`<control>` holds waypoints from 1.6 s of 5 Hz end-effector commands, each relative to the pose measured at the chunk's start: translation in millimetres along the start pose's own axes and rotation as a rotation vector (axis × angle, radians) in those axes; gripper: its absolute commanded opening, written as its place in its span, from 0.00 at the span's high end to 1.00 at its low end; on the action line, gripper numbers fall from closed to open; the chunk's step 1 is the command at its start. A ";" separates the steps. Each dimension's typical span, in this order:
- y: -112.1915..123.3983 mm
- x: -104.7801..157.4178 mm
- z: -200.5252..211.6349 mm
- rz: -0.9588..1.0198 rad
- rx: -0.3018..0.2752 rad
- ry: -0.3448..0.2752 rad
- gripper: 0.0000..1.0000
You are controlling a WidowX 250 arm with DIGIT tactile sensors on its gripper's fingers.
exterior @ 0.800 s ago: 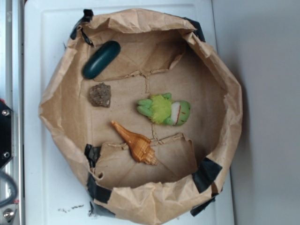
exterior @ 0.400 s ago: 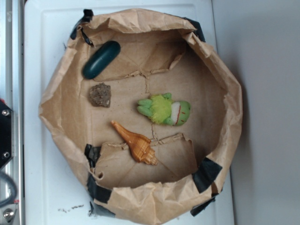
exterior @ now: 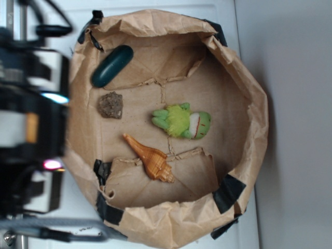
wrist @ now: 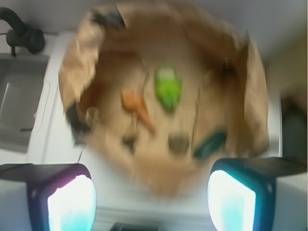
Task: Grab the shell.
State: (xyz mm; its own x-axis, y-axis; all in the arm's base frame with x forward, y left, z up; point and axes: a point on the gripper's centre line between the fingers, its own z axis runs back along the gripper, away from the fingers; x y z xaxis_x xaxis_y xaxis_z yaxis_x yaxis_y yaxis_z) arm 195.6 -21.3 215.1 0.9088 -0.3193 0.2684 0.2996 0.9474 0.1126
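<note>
White table [exterior: 155,11] under paper-walled bin [exterior: 259,129]; shell [exterior: 150,160] mid-floor, unobstructed; end effector [wrist: 151,195] wide open, empty

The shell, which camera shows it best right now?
The exterior view: the shell lies sharp and unobstructed in the paper-lined bin. The wrist view shows it only as a blurred orange streak.

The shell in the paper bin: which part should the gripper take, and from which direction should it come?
Probably the thick ridged body of the shell, from straight above, fingers closing across its narrow width. It lies flat and diagonal, its thin tip toward the rock; the tip looks too slender to pinch. The open gripper is outside the bin.
</note>
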 end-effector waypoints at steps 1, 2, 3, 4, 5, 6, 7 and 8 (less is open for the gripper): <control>-5.3 28.4 -42.4 -0.392 -0.096 -0.030 0.00; -20.3 11.4 -79.0 -0.503 -0.138 -0.058 0.00; -16.6 4.1 -108.0 -0.523 -0.113 0.016 0.00; -16.6 4.1 -108.0 -0.523 -0.113 0.016 0.00; -16.6 4.1 -108.0 -0.523 -0.113 0.016 0.00; 6.5 23.1 -66.5 -0.431 -0.136 -0.104 0.00; 25.3 58.9 -63.7 -0.355 -0.126 -0.151 0.00; 21.8 65.3 -91.5 -0.370 -0.104 -0.115 0.00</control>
State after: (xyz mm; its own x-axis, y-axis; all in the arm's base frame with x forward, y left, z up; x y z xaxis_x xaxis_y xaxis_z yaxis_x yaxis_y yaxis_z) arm 288.3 -7.7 133.9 0.7137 -0.6326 0.3008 0.6336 0.7661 0.1079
